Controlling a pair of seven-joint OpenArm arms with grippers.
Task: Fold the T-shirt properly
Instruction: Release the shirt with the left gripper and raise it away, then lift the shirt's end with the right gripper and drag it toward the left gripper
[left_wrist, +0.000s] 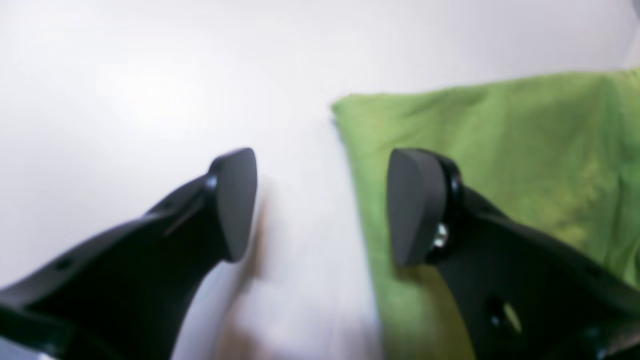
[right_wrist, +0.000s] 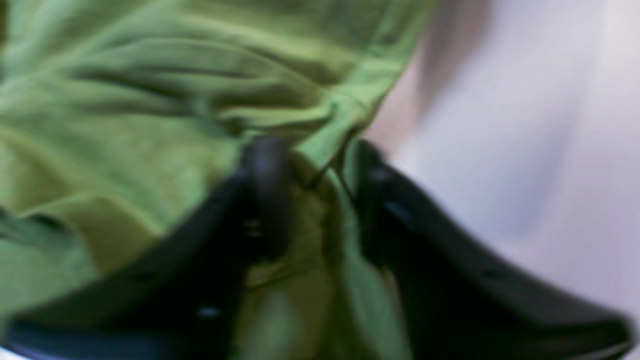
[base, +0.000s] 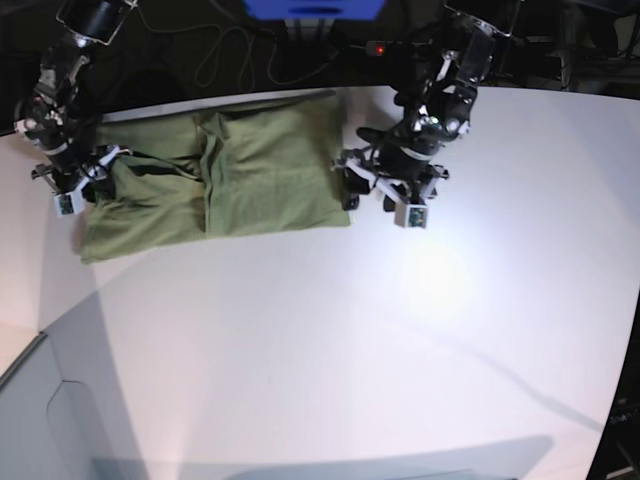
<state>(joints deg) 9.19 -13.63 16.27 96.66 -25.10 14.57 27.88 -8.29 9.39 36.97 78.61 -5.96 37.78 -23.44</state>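
The olive-green short-sleeved cotton T-shirt (base: 225, 170) lies on the white table (base: 400, 330), in the far part of it, toward the side of the right arm. In the base view the shirt looks partly folded: one layer of cloth is laid over the middle, and the rest spreads flat toward the right arm, with some wrinkles there.

The right gripper (right_wrist: 312, 175) is at the outer edge of the shirt. In the right wrist view its two black fingers stand close together, and a bunched fold of the green cloth sits between them, so it is pinching the shirt hem. This picture is blurred, so finer details of the grip are not clear.

The left gripper (left_wrist: 320, 205) is at the opposite edge of the shirt. In the left wrist view its black fingers are spread wide apart with nothing between them. One fingertip (left_wrist: 235, 200) is over the bare white table, and the other is over the edge of the green cloth. I cannot tell if this fingertip touches the cloth or only hovers above it.
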